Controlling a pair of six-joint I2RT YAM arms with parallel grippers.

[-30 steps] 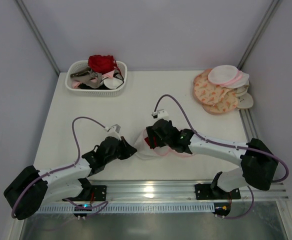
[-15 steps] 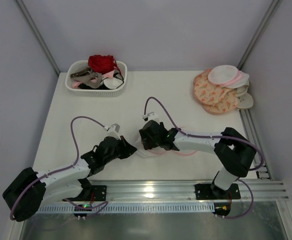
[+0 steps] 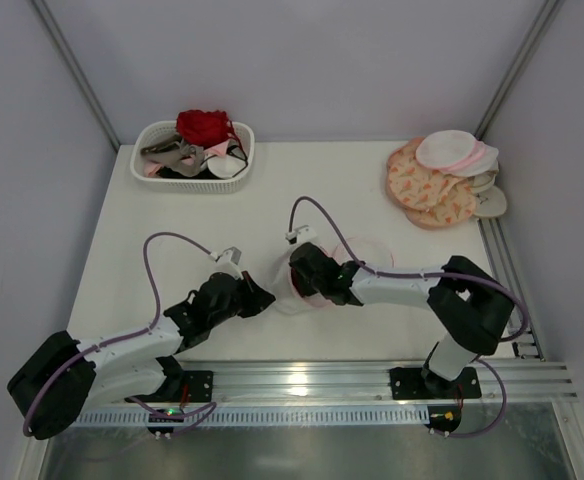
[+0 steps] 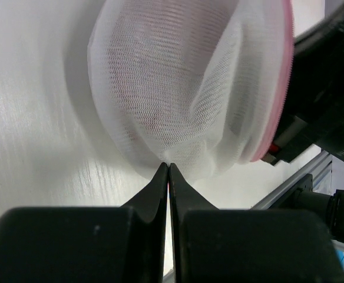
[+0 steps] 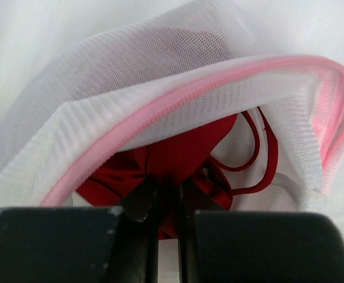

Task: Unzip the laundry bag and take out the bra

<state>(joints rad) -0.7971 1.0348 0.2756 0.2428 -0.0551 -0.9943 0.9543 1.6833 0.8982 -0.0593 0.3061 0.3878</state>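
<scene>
Jaws of your right gripper (image 5: 167,197) pinch almost fully closed on the red fabric bra (image 5: 178,156), inside the unzipped pink-rimmed white mesh laundry bag (image 5: 131,76) lying near-centre. Left gripper (image 4: 169,171) clamps tight on its left mesh edge. Mouth faces right: likely withdraw rightward.

Soft, even light falls from above in the overhead view: the white bench (image 3: 172,220) is bright, its shadows faint and soft-edged, and a glare patch sits on the metal rail (image 3: 297,376). Up close, the mesh bag (image 4: 178,88) is sharp in the middle and blurs toward the top, with the bench beside it washed out. The left gripper (image 4: 168,168) and right gripper (image 5: 167,187) read as dark, soft blocks. The red bra (image 5: 178,156) lies in shade under the bag's rim.
</scene>
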